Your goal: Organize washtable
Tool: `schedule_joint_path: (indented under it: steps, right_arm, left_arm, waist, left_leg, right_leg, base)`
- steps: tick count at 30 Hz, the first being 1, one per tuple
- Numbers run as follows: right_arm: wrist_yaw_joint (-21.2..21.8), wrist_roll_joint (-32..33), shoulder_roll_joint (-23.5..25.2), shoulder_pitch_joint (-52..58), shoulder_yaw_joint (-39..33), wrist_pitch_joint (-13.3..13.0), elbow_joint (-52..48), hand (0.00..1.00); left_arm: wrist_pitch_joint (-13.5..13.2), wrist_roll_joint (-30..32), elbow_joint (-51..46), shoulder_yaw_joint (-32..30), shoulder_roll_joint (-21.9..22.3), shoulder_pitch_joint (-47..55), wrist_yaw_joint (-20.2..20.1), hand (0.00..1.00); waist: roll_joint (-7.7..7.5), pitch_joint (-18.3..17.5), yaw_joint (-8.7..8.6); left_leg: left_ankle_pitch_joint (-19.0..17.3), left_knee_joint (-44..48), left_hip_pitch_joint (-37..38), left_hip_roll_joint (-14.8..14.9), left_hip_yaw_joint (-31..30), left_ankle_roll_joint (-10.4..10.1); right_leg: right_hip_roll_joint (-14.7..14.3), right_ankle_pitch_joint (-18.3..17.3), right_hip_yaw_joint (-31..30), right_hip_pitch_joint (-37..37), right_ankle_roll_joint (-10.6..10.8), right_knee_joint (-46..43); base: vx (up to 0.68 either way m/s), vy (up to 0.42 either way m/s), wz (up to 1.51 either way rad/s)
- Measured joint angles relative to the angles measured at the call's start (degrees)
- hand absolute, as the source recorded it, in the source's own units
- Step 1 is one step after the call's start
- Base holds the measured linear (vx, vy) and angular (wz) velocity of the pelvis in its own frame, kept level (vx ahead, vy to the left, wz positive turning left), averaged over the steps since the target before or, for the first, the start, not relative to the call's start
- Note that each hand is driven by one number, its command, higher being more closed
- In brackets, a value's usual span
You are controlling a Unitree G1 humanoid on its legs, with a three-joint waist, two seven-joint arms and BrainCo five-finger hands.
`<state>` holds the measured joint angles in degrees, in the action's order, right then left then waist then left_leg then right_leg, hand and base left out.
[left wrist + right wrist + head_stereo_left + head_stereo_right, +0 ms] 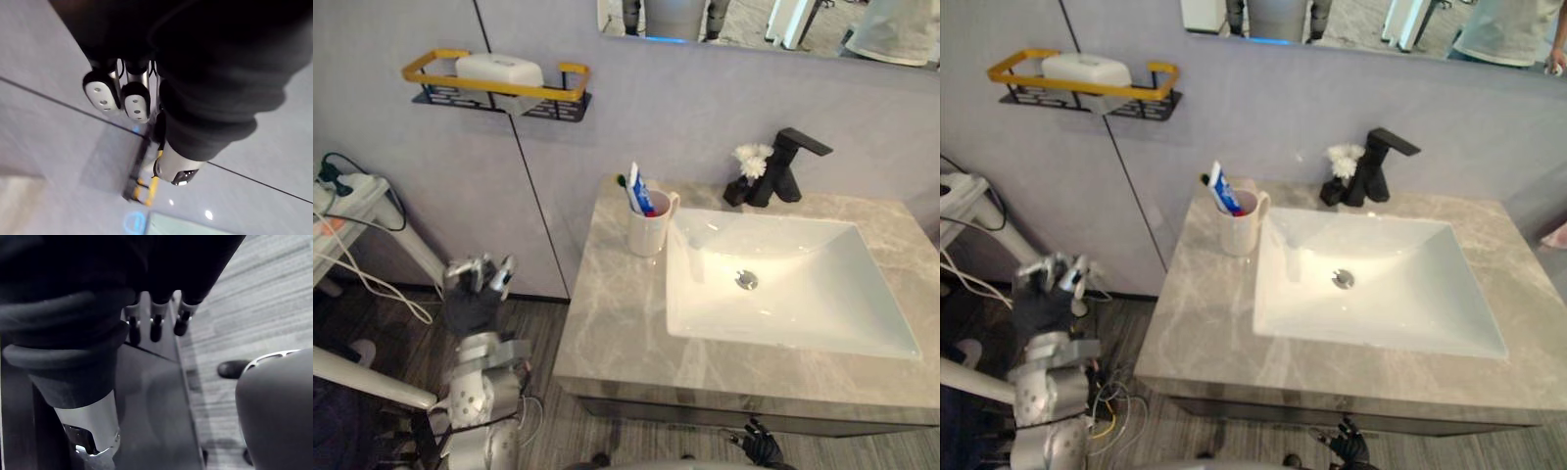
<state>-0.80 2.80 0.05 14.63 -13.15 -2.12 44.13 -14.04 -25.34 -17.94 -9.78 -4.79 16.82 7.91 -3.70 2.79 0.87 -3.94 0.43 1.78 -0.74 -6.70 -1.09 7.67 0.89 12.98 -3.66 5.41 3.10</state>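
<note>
Washroom, head cam: a grey marble-look bench [617, 333] w/ a white rectangular sink [822, 294] set in its right part. Left of the basin, near the back edge, a white mug [648, 233] stands upright. It holds a blue-and-white toothpaste tube [641, 193] and a toothbrush [625, 184], of which just the head pokes out beside the tube. Behind the sink is a black faucet [788, 166] w/ a small white flower [752, 162] just beside it; the flower's dark holder is hard to tell from the faucet base. Up and left on the wall, a black wall shelf [489, 90] w/ a yellow rail carries a white soap box [499, 69]. The mirror [754, 20] is cut off at the top edge.

The left hand [473, 294] is raised off the bench's left end, well apart from the mug. Its wrist cam shows fingers [102, 93] loosely bent, thumb [173, 169] apart, nothing held. The right hand [762, 446] pokes out below the bench's front edge, mostly hidden. Its wrist cam shows fingers [155, 325] straight, pointing down, empty.
</note>
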Motion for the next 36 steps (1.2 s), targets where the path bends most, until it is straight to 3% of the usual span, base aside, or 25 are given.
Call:
schedule_joint_path:
  steps: [4,5,13,21,29,36]
  right_arm:
    - [0.2,0.0,0.0,1.1,0.2,0.2,-1.2,0.0]
    - [0.3,0.0,0.1,1.6,0.3,0.2,-2.3,0.0]
    - [0.8,0.0,0.2,3.1,0.3,1.0,-5.1,0.0]
    - [0.7,0.0,0.9,2.5,-0.6,0.8,-4.6,0.0]
    - [0.5,0.0,0.6,-1.0,-2.1,0.2,2.9,0.0]
    - [0.6,-0.1,0.4,-2.3,-1.9,0.2,5.7,0.0]
  left_arm:
    - [1.2,-2.1,10.9,-4.4,0.0,0.7,-0.1,1.0]
    - [1.6,-2.7,13.5,-4.5,-0.1,0.6,-0.1,0.0]
    - [5.1,-0.1,36.5,-3.6,0.3,-2.0,-1.8,0.0]
    - [7.7,9.2,59.3,-3.2,1.9,-3.3,-1.7,0.0]
    - [9.3,18.4,69.4,-0.9,1.5,-4.6,-2.8,0.0]
    - [9.7,21.5,71.6,0.7,1.1,-6.4,-2.8,0.0]
  waist:
    - [-0.24,-0.6,0.06]
    - [-0.14,-1.2,0.09]
    - [0.95,-2.5,-0.04]
    - [1.38,-2.5,0.05]
    - [1.53,-2.5,-0.05]
    - [1.37,-1.7,-0.15]
  left_leg:
    - [-0.3,0.0,0.3,0.4,0.8,0.1]
    - [-0.1,0.0,0.5,0.5,1.1,0.3]
    - [-0.4,0.4,1.1,1.0,3.0,-0.1]
    - [-0.7,-0.1,2.0,2.6,5.4,-0.5]
    - [-0.5,-1.7,3.2,2.7,7.0,-0.8]
    - [-0.6,-1.9,3.8,2.5,7.4,-0.8]
  right_leg:
    - [-0.3,-0.1,0.1,0.0,-0.2,0.0]
    - [-0.3,-0.2,-0.1,0.0,-0.3,0.0]
    - [-0.1,-0.3,-0.6,-0.3,-0.3,0.0]
    - [-1.5,-0.1,-1.4,-0.2,-0.5,0.2]
    - [-1.9,1.0,-3.2,-0.5,-0.8,2.4]
    - [-1.8,1.0,-3.8,-0.4,-0.7,2.5]
  base:
    - [0.0,0.0,-0.08]
    - [0.06,0.01,-0.09]
    - [0.0,0.003,-0.06]
    - [-0.05,-0.028,-0.13]
    - [0.01,-0.006,-0.12]
    - [0.0,0.001,-0.05]
